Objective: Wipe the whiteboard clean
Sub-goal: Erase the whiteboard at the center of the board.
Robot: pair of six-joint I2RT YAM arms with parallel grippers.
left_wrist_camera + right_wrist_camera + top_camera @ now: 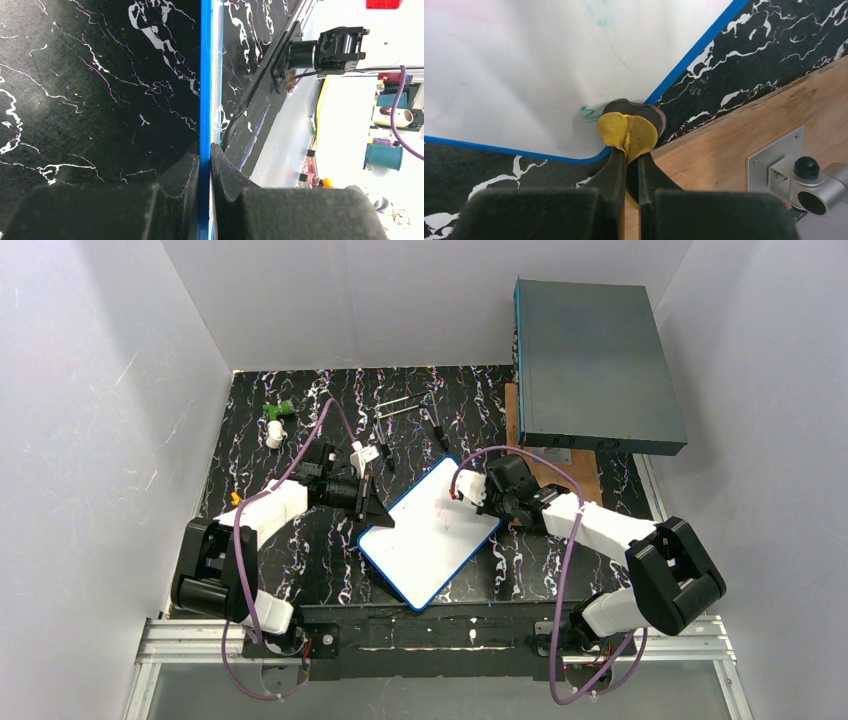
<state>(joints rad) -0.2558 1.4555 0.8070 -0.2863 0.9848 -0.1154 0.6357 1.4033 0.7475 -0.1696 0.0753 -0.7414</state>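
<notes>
Jaws of the right gripper (628,156) squeeze together on a folded yellow eraser pad (630,131), pressed onto one corner of the whiteboard (524,70). A green scribble (589,114) sits just beside the pad, and the white surface stretches ahead and left. The left gripper (204,157) clamps the board's blue frame (205,75). The board lies diagonally mid-worktop (480,580), long axis running near-left to far-right.

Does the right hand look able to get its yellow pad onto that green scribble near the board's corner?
Probably yes. The yellow pad in the right hand sits right beside the green scribble on the whiteboard, with nothing between them.
</notes>
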